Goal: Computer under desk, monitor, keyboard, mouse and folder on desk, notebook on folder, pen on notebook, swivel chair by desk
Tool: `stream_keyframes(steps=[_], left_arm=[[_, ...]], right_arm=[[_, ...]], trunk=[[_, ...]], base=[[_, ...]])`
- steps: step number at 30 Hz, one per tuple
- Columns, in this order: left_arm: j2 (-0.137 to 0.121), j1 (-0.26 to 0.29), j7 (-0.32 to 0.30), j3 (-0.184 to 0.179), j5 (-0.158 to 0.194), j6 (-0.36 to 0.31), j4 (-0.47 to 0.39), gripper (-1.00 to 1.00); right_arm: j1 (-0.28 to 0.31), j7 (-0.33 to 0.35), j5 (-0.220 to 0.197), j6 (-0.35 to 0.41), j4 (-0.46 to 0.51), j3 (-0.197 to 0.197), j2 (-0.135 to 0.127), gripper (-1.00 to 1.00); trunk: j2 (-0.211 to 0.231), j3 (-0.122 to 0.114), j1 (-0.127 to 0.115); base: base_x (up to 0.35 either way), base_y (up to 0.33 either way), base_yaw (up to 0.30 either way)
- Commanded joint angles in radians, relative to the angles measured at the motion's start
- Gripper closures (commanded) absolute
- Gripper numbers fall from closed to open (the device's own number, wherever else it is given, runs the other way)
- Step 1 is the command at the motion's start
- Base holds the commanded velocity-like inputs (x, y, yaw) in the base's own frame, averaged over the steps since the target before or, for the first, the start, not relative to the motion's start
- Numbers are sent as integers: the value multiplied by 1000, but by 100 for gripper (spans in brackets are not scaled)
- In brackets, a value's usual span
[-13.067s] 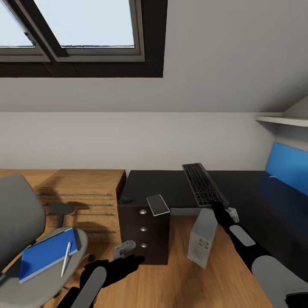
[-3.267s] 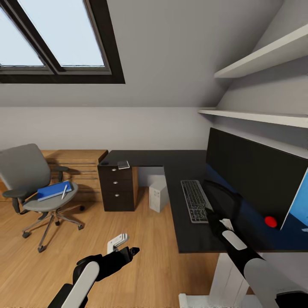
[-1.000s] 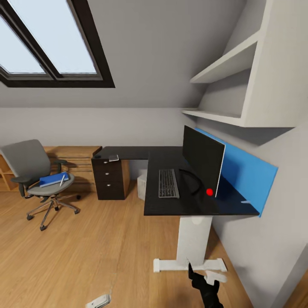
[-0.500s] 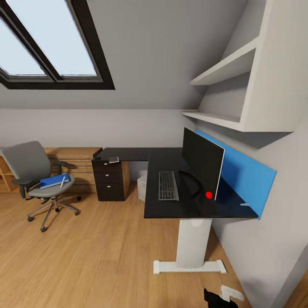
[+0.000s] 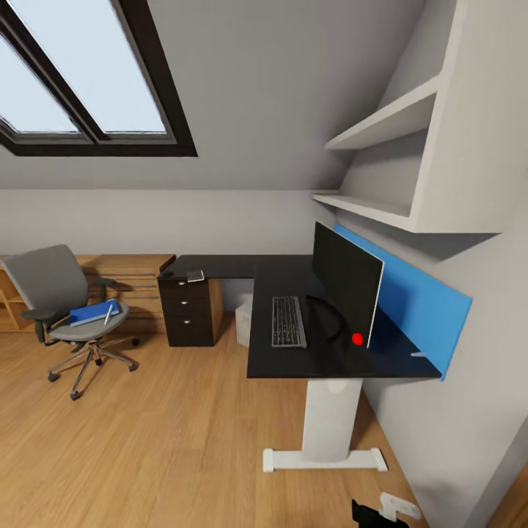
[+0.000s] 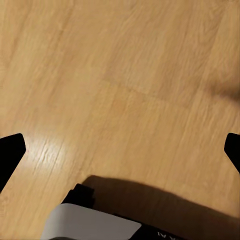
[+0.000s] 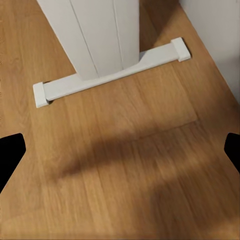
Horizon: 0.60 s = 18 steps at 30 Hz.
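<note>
Keyboard (image 5: 288, 321) parked beside monitor (image 5: 346, 289) on desk (image 5: 293, 359) — folder (image 5: 92, 312) next, far left; both my pincers wide, empty.

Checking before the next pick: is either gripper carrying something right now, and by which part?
Nothing is held. The left gripper and right gripper are both open over bare wooden floor.
</note>
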<state>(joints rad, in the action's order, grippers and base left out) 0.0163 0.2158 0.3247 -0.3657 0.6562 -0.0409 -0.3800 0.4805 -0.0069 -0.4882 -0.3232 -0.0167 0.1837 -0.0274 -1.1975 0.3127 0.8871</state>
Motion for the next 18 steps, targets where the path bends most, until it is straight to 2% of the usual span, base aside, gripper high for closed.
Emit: stream_keyframes(steps=[1, 4, 8, 18], left_arm=[[-1, 1, 9, -8, 5, 0, -2, -100], [-2, 1, 8, -8, 6, 40, -2, -100], [-2, 1, 8, -8, 6, 81, -2, -100], [-1, 1, 8, -10, 6, 97, -2, -100]], right_arm=[[1, -1, -2, -4, -2, 9, 0, -100], [0, -2, 33, -4, -3, 12, 1, -100], [0, -3, 52, -3, -4, 12, 2, -100], [0, -2, 58, -3, -5, 13, 5, -100]], trunk=[[6, -2, -4], [27, -11, -15], [55, -24, -31], [125, -55, -69]], base=[[0, 0, 0], [0, 0, 0], [0, 0, 0], [0, 0, 0]])
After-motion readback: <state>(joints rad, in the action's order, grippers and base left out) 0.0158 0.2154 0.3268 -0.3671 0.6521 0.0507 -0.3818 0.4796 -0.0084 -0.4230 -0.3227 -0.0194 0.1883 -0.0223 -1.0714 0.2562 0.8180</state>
